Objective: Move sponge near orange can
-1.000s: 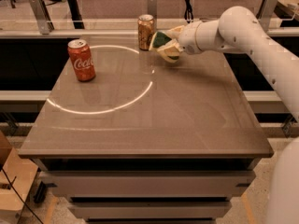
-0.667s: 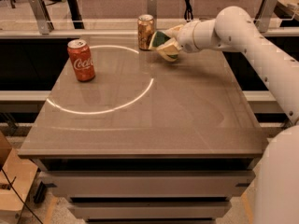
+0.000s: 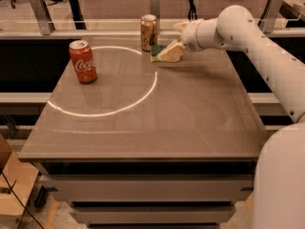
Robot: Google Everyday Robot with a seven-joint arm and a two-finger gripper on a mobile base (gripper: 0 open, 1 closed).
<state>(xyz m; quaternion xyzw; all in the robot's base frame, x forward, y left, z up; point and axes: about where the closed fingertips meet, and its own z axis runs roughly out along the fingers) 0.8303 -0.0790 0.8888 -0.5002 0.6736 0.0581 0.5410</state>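
The orange can [image 3: 148, 32] stands upright at the table's far edge, tan with a silver top. The sponge [image 3: 157, 51], dark green over pale yellow foam, rests low at the table surface just right of the can's base, nearly touching it. My gripper [image 3: 170, 53] reaches in from the right on the white arm [image 3: 238, 30], and its pale fingers [image 3: 174, 49] are open over the sponge's right part. Most of the sponge's right end is hidden behind the fingers.
A red Coca-Cola can [image 3: 83, 61] stands upright at the left of the brown table [image 3: 157, 123]. A bright ring of light [image 3: 143, 97] lies on the tabletop. Rails and a post stand behind the far edge.
My gripper has opened and let go of the sponge, which now rests on the surface beside the orange can. Both cans have stayed put.
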